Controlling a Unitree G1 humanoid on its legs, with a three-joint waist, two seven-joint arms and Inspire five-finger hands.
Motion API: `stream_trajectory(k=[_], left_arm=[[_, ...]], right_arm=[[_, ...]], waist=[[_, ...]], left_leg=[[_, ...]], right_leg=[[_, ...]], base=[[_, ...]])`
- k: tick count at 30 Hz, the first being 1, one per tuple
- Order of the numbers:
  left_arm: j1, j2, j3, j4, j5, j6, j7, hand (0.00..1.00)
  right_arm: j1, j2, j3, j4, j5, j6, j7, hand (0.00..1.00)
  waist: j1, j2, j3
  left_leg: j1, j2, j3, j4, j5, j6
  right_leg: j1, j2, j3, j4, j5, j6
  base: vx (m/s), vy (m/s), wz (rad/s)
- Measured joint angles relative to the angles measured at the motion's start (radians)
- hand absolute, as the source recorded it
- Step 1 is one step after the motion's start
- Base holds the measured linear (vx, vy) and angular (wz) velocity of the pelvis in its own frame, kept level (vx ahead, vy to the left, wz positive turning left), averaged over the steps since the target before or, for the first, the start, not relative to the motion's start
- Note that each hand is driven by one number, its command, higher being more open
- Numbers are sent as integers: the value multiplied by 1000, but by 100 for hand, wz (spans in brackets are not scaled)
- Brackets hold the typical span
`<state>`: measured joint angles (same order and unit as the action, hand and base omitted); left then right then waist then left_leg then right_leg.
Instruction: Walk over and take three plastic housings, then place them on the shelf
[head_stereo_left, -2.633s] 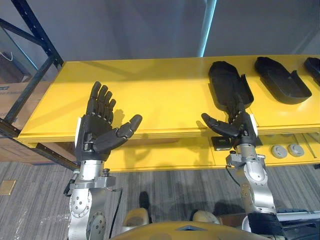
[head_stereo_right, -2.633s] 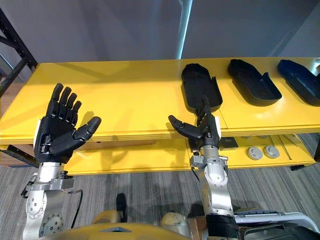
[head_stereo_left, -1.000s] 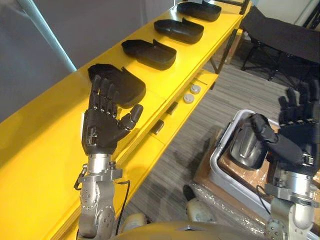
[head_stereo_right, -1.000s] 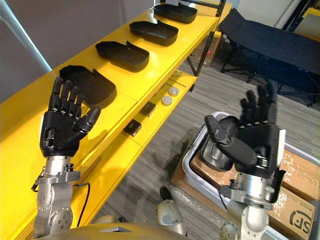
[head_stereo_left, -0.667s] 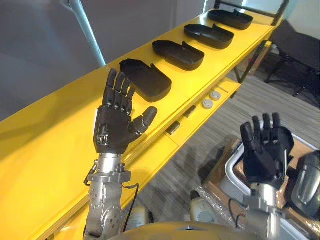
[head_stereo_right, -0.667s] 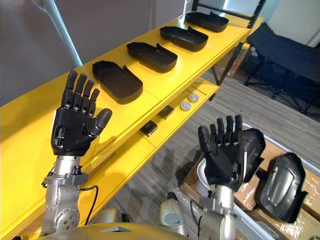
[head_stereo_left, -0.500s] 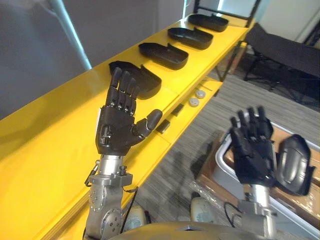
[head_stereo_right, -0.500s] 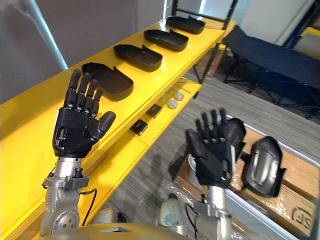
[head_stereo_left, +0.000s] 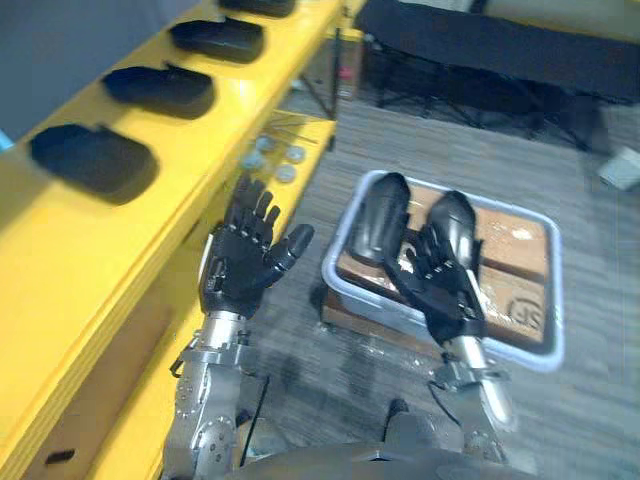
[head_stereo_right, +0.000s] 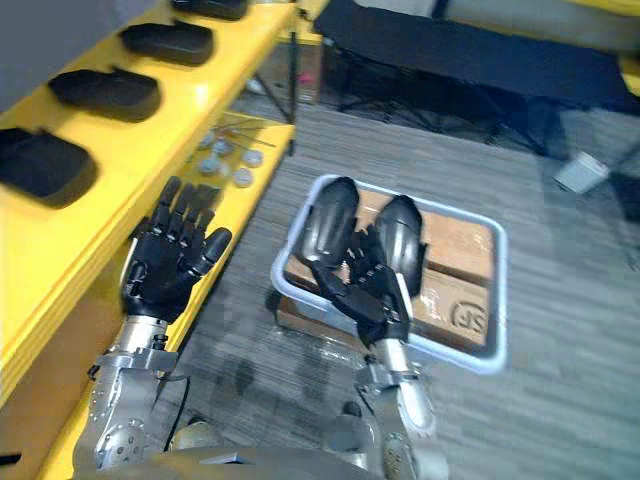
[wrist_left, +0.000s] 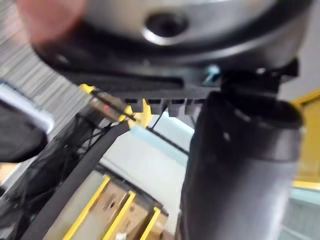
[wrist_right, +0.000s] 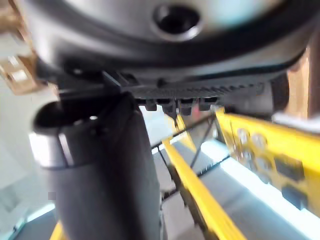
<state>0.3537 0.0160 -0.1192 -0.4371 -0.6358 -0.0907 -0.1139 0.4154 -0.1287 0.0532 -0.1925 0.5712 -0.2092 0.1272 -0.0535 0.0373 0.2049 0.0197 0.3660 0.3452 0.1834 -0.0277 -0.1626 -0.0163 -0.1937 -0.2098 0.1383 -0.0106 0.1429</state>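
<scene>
Two black plastic housings (head_stereo_left: 378, 212) (head_stereo_left: 457, 222) lie side by side in a grey tray (head_stereo_left: 548, 300) on the floor. My right hand (head_stereo_left: 440, 288) is raised in front of them, palm down, fingers straight and spread, holding nothing. My left hand (head_stereo_left: 243, 265) is open too, held up beside the yellow shelf (head_stereo_left: 60, 250). Several more black housings (head_stereo_left: 90, 160) (head_stereo_left: 160, 88) lie in a row on top of that shelf. The thumbs (wrist_left: 235, 165) (wrist_right: 100, 175) stand out straight in both wrist views.
The tray rests on cardboard boxes (head_stereo_left: 510, 300) on grey carpet. Small round parts (head_stereo_left: 270, 155) lie on the shelf's lower level. A dark folding cot (head_stereo_left: 480, 40) stands behind the tray. A dark shelf post (head_stereo_left: 333, 80) rises at the shelf's far end.
The camera has swung away from the shelf and down toward the tray, which now sits mid-view. Both hands stay open and hold nothing; the right hand now shows in front of the two housings.
</scene>
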Motion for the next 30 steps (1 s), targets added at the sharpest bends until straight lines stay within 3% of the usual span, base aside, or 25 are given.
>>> stream_trajectory(k=[1, 2, 3, 6, 10, 12, 14, 17, 21, 24, 30], left_arm=[[2, -3, -8, 5, -10, 0, -1, 100], [15, -6, -18, 9, -29, 0, -11, 100], [25, 2, -14, 10, -35, -1, -22, 100], [59, 4, -11, 24, -73, -24, -68, 100], [8, 13, -20, 49, -72, -66, -83, 100], [-31, 22, -19, 74, -64, -66, -96, 100], [-52, 38, -20, 78, -59, -65, -109, 100], [-111, 66, -18, 77, -58, -65, -109, 100], [-199, 102, -3, 78, -17, -30, -79, 100], [-207, 113, 13, 120, 58, -9, -43, 100], [-206, 119, 6, 251, 127, 40, -22, 100]], right_arm=[[16, -2, -23, 0, 10, 0, 11, 100], [47, -12, -53, -1, 14, -3, 22, 100], [66, -20, -62, -1, 17, -3, 32, 100], [124, -24, -60, -3, 58, -16, 61, 100], [113, -12, -77, -2, 17, -67, 6, 100], [69, -1, -117, 45, -9, -59, -31, 100], [53, 19, -146, 66, -37, -59, -73, 100], [-29, 43, -201, 145, -73, -57, -158, 100], [-201, 47, -270, 235, -123, -41, -292, 100], [-321, 25, -303, 268, -132, -37, -364, 100], [-544, -137, -319, 374, -172, -2, -487, 100]], waist=[[-9, 5, 6], [-13, 10, 11], [-4, 21, 19], [-4, 14, 31], [-14, 7, 34], [-9, 0, 41], [-7, -3, 44], [-1, -29, 68], [25, -64, 157], [36, -55, 211], [84, -38, 224]], left_leg=[[7, 0, -10, -4, -2, 1], [27, -13, -54, -16, -62, 10], [49, -41, -102, -11, -102, -4], [52, -99, -168, 26, -177, 36], [16, -148, -156, 34, -175, 23], [6, -150, -157, 65, -170, -1], [4, -149, -159, 75, -184, -5], [-20, -148, -161, 106, -214, -6], [-126, -144, -184, 228, -261, 0], [-187, -142, -221, 274, -267, 0], [-261, -143, -271, 322, -270, 0]], right_leg=[[-1, 5, 9, 0, 0, 1], [-15, 19, 42, 1, -5, -3], [-31, 27, 89, 4, -8, -1], [-52, 22, 144, -19, 3, 3], [-117, -15, 186, -17, 61, 36], [-125, -15, 192, -18, 80, 36], [-121, -15, 190, -18, 82, 35], [-120, -15, 191, -53, 114, 34], [-121, -16, 182, -149, 191, 24], [-127, -16, 153, -176, 209, 25], [-152, -14, 116, -177, 219, 29]], base=[[-42, -92, -64], [-55, 0, -96], [-101, 42, -110], [-56, 96, -93], [9, 99, -28], [52, 68, -22], [31, 53, -12], [-30, 61, -8], [-126, 71, -4], [-116, 34, 22], [-29, 19, 19]])
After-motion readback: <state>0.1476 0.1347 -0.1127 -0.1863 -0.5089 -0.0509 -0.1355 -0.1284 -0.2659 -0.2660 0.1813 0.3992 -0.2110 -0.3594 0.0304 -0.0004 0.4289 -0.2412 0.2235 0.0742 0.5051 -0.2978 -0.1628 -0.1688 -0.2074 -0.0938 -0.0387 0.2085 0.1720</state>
